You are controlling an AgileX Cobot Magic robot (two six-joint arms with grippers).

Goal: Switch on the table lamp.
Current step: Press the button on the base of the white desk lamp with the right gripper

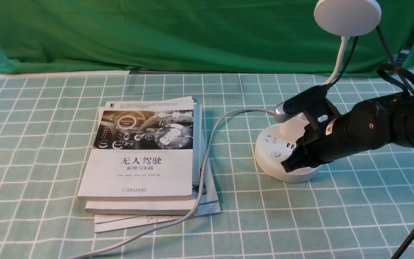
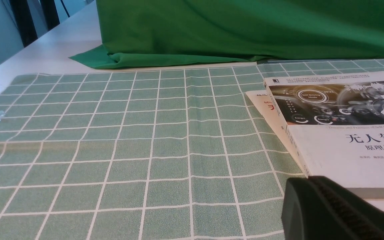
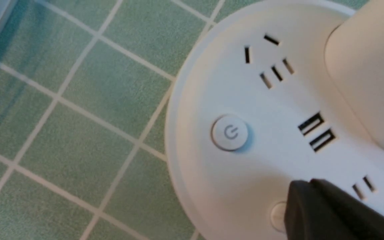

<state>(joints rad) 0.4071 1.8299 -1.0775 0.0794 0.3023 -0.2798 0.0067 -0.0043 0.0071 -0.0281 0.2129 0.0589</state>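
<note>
Smooth matt white plastic lamp base (image 1: 268,163)

无人驾驶 on book (image 1: 138,180), power symbol on button (image 3: 230,132)

Table (image 1: 239,230) under a green checked cloth (image 1: 149,86), books (image 1: 138,176) stacked left of centre, lamp (image 1: 286,172) standing right of centre, grey cable (image 1: 212,135) between them.

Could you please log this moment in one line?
right gripper: shut, over lamp base | power button: uncovered | left gripper: shut, away from lamp
</note>
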